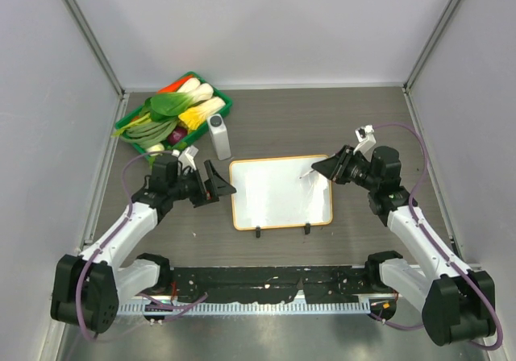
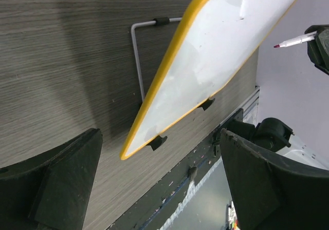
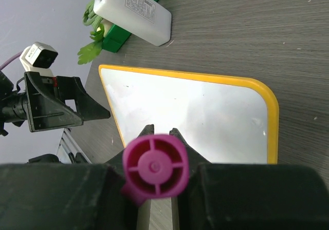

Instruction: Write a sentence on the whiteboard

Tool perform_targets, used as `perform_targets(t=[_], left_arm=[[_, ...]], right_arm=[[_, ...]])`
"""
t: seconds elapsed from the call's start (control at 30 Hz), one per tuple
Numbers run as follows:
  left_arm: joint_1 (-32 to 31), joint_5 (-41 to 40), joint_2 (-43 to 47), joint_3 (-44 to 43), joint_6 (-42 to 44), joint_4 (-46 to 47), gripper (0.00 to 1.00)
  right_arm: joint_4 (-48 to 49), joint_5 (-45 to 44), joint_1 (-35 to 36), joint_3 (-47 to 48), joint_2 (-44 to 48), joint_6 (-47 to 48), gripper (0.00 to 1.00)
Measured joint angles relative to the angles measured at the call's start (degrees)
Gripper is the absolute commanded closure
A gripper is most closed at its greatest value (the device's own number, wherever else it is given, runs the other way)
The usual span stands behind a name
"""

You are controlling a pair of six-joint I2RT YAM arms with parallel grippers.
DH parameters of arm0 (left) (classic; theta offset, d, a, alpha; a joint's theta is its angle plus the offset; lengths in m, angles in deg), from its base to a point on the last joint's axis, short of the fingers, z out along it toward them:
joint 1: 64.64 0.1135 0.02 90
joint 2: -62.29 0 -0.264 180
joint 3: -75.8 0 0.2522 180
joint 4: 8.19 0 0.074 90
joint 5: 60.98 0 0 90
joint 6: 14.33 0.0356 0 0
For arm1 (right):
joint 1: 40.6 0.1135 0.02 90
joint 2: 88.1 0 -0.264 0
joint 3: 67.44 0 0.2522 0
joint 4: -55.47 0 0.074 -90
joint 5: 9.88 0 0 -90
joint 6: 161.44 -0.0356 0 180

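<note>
No text can be read. The white bottle (image 3: 134,12) beside the green crate (image 3: 117,39) bears a label with what seems to be several lines of fine dark print — too small to decipher. The whiteboard (image 3: 195,107) shows glare and faint smudges — no legible word.

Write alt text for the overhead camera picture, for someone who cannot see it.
A small orange-framed whiteboard, apparently blank, sits on a dark table. The right gripper holds a marker at the board's upper right; the open left gripper hovers beside its left edge. A green vegetable basket and a white bottle sit behind.
</note>
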Motion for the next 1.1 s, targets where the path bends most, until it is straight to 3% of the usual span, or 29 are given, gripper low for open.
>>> perform_targets(t=[0.3, 0.6, 0.83, 1.1], left_arm=[[-0.13, 0.04, -1.66, 0.83, -0.42, 3.26, 0.00], [-0.13, 0.31, -1.29, 2.99, -2.03, 8.11, 0.03], [-0.13, 2.64, -1.29, 9.05, -6.51, 22.05, 0.06], [-0.13, 4.76, -8.92, 10.51, -9.07, 37.05, 0.15]], right_arm=[[0.04, -2.32, 1.27, 0.00, -0.35, 1.40, 0.99], [-0.33, -8.85, 9.31, 0.22, -0.35, 3.23, 0.99], [-0.31, -10.78, 10.51, 0.90, -0.37, 3.65, 0.99], [0.07, -10.82, 11.82, 0.92, -0.68, 3.56, 0.99]])
